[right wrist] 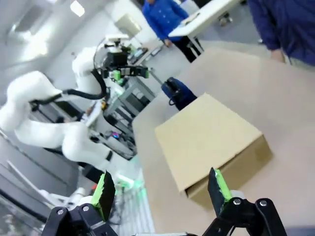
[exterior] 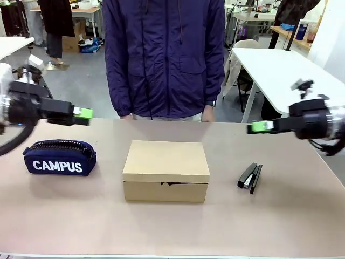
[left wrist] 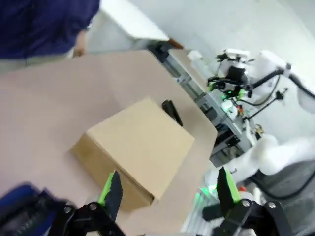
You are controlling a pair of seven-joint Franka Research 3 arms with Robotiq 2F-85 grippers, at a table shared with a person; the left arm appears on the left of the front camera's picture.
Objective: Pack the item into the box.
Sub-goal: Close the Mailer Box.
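Note:
The box (exterior: 166, 162) is a plain brown cardboard box, shut, standing in the middle of the table; it also lies below the fingers in the left wrist view (left wrist: 142, 147) and the right wrist view (right wrist: 209, 137). The item is out of view. My left gripper (exterior: 83, 114) hovers above the table's left side, open and holding nothing, its green pads wide apart (left wrist: 170, 189). Level with it at the right, my right gripper (exterior: 260, 127) is also open and holds nothing (right wrist: 161, 191). Both point inward toward the box from a distance.
A navy "CAMPUS" pencil case (exterior: 59, 156) lies left of the box. A black stapler (exterior: 250, 177) lies to its right. A person in a dark blue jacket (exterior: 164, 54) stands at the far edge, hands hanging by the table's rim. The table's front strip is bare.

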